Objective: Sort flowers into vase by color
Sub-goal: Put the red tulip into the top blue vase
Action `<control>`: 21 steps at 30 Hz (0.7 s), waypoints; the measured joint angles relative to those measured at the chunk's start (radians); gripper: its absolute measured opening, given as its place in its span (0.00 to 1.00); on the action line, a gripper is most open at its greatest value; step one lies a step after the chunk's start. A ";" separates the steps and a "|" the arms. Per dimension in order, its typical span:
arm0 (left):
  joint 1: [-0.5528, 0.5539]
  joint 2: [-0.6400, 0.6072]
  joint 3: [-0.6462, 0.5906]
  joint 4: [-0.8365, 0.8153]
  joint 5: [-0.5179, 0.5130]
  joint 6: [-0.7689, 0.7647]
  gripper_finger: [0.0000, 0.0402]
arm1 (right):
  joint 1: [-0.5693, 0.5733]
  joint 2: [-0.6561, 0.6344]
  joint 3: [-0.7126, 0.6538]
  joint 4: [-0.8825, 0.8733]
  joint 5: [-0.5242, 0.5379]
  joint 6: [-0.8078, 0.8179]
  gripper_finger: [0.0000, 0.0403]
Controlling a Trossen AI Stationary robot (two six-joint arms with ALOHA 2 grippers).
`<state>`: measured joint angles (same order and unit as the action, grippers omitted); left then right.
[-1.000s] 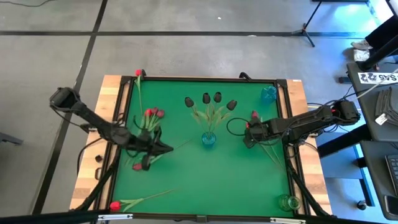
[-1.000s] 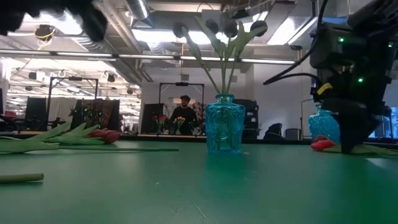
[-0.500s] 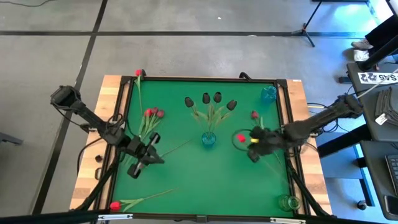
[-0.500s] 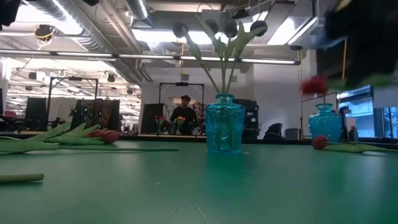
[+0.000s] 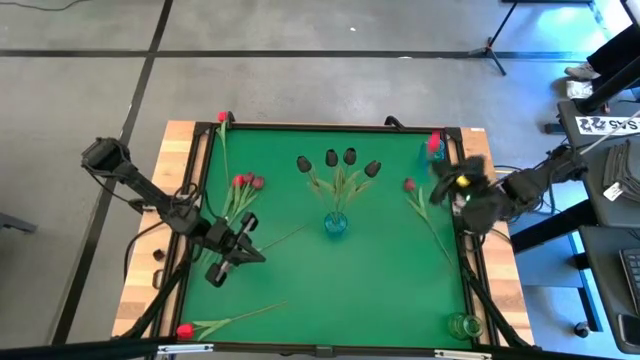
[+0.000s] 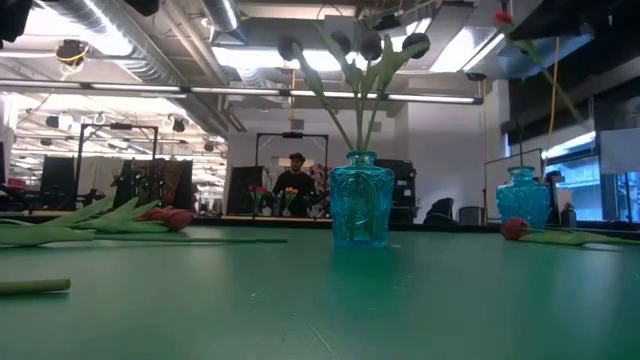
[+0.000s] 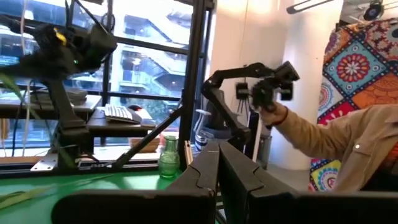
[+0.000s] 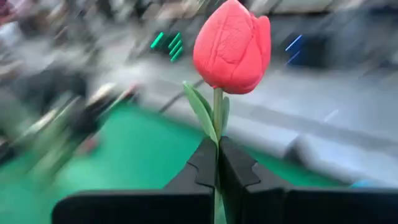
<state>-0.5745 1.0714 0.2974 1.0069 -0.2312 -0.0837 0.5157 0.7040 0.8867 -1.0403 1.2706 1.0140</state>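
1. Right gripper (image 8: pixel 216 163) raised above the table's right edge, near the far right corner; fingers clamped together on the thin green stem of a red tulip (image 8: pixel 232 45), head upright above the fingertips, one narrow leaf beside the stem.
2. Same red tulip head seen from above at the far right corner (image 5: pixel 434 143), just beside the small blue vase (image 5: pixel 430 153) standing there.
3. Left gripper (image 7: pixel 217 167) hovering over the left part of the green table mat (image 5: pixel 380 270), fingers pressed together, nothing between them.
4. Central blue glass vase (image 6: pixel 360 199) upright mid-table, holding four near-black tulips (image 5: pixel 339 160), heads fanned toward the far edge.
5. Cluster of pink-maroon tulips (image 5: pixel 247 182) lying flat on the left side of the mat, just beyond the left gripper.
6. One red tulip (image 5: pixel 222 118) lying along the far left corner, stem running toward the near side.
7. Another red tulip (image 5: pixel 185 329) lying at the near left corner, stem pointing toward the middle of the table.
8. One more red tulip (image 5: pixel 409 185) lying on the right side of the mat, stem trailing toward the near right.
9. Green glass vase (image 5: pixel 462 325) upright at the near right corner, empty as far as visible.
10. A person (image 6: pixel 295 186) standing far back in the room beyond the table; a sleeved arm (image 7: pixel 323 134) visible in the left wrist view, hand on another device.
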 joint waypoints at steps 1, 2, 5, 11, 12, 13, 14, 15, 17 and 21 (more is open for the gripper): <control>0.003 0.000 0.000 0.000 -0.010 0.000 0.01 | -0.027 -0.016 0.000 0.001 0.069 -0.031 0.01; 0.008 0.000 0.000 0.000 -0.019 0.000 0.01 | -0.056 -0.030 0.000 0.003 0.137 -0.060 0.01; 0.036 0.000 0.000 0.002 -0.038 0.005 0.01 | -0.157 -0.058 0.000 0.045 0.260 -0.099 0.00; 0.110 0.002 0.000 0.023 -0.038 0.006 0.01 | -0.380 -0.023 0.003 0.212 0.249 -0.322 0.00; 0.121 0.004 0.000 0.029 -0.037 0.006 0.01 | -0.415 -0.011 0.003 0.244 0.234 -0.369 0.00; 0.130 0.006 0.000 0.030 -0.037 0.006 0.01 | -0.452 0.000 0.003 0.283 0.210 -0.414 0.00; 0.140 0.008 0.000 0.030 -0.035 0.006 0.01 | -0.491 0.014 0.003 0.339 0.177 -0.468 0.00; 0.149 0.012 0.000 0.031 -0.031 0.006 0.01 | -0.533 0.029 0.003 0.403 0.129 -0.533 0.00; 0.166 0.021 0.000 0.034 -0.017 0.005 0.01 | -0.616 0.061 0.003 0.556 -0.003 -0.693 0.00; 0.183 0.040 0.000 0.030 -0.011 -0.024 0.01 | -0.769 0.107 0.003 0.882 -0.165 -0.991 0.00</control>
<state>-0.3920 1.1113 0.2974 1.0371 -0.2419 -0.1081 -0.2531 0.8112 0.8894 -0.1586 1.1058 0.0233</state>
